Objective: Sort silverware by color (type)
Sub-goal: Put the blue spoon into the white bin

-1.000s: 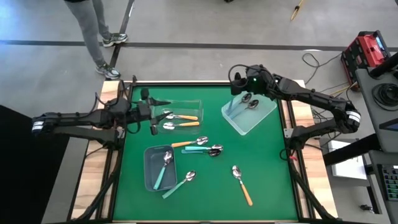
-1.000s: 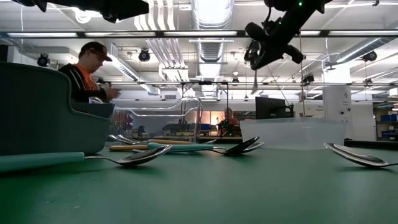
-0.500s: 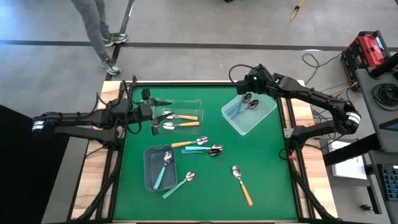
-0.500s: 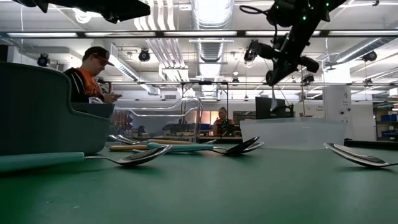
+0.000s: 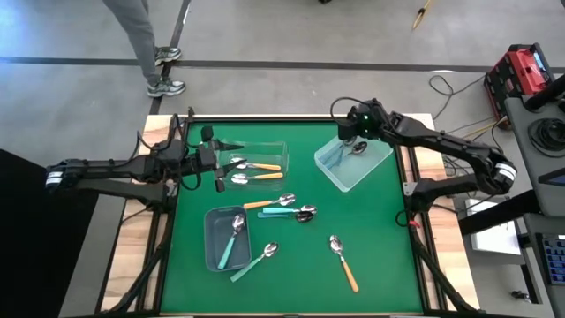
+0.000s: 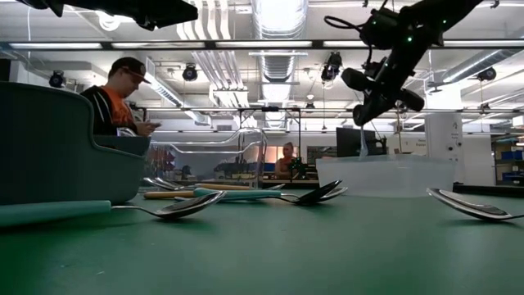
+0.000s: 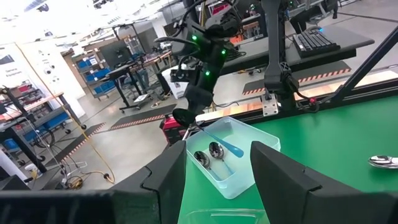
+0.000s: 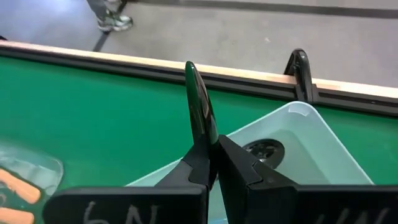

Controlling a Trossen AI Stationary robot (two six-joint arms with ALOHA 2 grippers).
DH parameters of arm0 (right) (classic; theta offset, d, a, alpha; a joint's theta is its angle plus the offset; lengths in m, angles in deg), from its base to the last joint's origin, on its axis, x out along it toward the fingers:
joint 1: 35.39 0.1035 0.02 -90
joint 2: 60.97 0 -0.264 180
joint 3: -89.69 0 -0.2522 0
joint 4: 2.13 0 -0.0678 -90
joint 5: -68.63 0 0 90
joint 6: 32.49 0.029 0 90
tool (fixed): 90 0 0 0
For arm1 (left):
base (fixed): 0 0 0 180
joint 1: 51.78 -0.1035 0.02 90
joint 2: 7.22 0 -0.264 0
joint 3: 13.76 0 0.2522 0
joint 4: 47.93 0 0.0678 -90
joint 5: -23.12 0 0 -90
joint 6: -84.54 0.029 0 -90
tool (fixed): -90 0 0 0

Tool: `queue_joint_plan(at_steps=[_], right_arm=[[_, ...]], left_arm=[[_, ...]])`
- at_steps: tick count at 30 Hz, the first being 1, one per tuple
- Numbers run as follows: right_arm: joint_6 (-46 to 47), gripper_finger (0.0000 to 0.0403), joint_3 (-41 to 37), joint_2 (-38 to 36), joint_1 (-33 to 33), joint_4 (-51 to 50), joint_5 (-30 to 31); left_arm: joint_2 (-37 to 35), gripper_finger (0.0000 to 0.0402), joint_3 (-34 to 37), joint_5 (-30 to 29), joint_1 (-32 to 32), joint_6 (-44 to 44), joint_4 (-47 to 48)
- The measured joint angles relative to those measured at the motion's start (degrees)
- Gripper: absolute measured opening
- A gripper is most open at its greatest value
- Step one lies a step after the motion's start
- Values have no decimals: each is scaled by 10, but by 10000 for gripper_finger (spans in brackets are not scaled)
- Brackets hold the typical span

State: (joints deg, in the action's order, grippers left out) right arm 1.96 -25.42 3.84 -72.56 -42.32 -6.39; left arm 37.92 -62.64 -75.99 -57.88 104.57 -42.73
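**Right hand holds a spoon over the pale bin**

The right hand [image 5: 350, 134] hangs above the far edge of the pale translucent bin [image 5: 375, 166] at the far right of the green counter [image 5: 388, 238]. Its fingers are pinched on a blue-handled spoon [image 8: 200, 118] that stands almost upright between them. Two spoons [image 5: 356, 147] with blue handles lie inside that bin. Writing on the right hand's finger bases is cut off and cannot be read with certainty.

The left hand [image 5: 219, 164] waits beside the clear bin [image 5: 281, 145], left of the pale bin; its fingers stand apart, empty. Two orange-handled spoons [image 5: 260, 171] lie in the clear bin. A teal spoon [image 5: 233, 240] lies in the grey bin [image 5: 213, 251], nearer than the pale bin. Loose spoons [image 5: 284, 208] lie between the bins, and an orange spoon [image 5: 343, 261] lies nearer still.

Compared with a second ago, the right hand has moved from beyond the pale bin's far left corner to over its far edge. The walking person [image 5: 146, 35] beyond the counter has stepped on.
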Motion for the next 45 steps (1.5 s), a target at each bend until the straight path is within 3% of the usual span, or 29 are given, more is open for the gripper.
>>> queue_joint_plan(at_steps=[14,22,34,45], right_arm=[[50,9,-165,-45,0,212,32],[77,9,-212,-48,0,270,32],[154,9,-231,-48,2,254,26],[156,9,-231,-48,2,247,29]], left_arm=[[0,162,0,0,0,0,-4],[0,162,0,0,0,0,-4],[0,162,0,0,0,4,-4],[0,162,0,0,0,5,-4]])
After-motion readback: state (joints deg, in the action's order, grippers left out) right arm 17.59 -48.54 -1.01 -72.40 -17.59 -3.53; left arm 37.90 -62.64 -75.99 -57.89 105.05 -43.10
